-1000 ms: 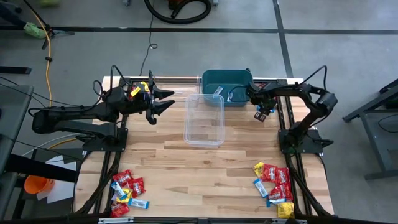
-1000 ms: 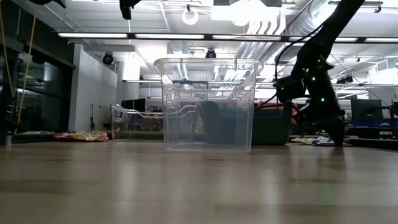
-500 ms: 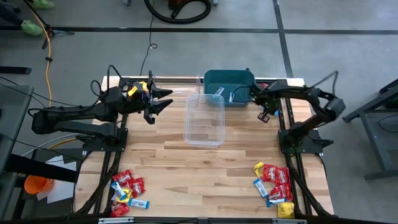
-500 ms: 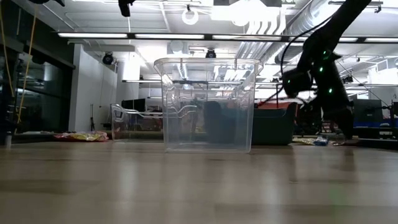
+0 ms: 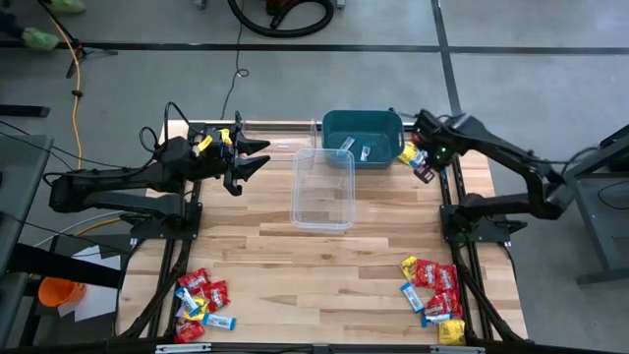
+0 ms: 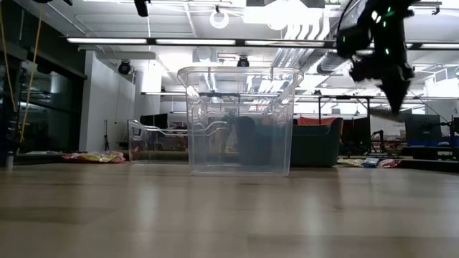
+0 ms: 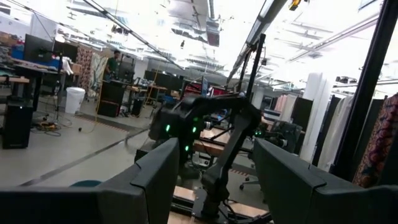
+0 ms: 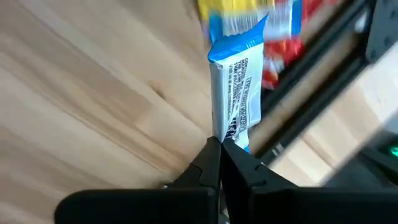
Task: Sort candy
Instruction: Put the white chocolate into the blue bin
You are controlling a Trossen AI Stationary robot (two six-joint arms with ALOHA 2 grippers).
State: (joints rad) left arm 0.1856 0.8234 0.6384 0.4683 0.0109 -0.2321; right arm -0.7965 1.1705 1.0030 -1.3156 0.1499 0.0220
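Surroundings: grey floor around the bench (image 5: 324,265); a yellow cable (image 5: 74,69) lies on the floor beyond the left arm, and an orange cup (image 5: 57,292) sits off the bench's near left corner.
In the way: the clear tub (image 5: 323,189) stands mid-bench between the two arms; in the low view it (image 6: 239,120) hides most of the teal bin (image 6: 301,143) behind it.
Clear tub: nothing seen inside.
Teal bin: at the bench's far edge (image 5: 361,137), just behind the clear tub; two light blue packets lie in it.
Candy, left pile: red, yellow and blue packets (image 5: 201,303) at the near left corner.
Candy, right pile: the same mix (image 5: 435,295) at the near right corner.
Right gripper: raised beside the teal bin's right end (image 5: 417,160), fingers pinched tight on a blue packet (image 8: 236,102), which hangs from the tips.
Left gripper: held above the far left of the bench (image 5: 251,160), fingers half open, holding nothing.
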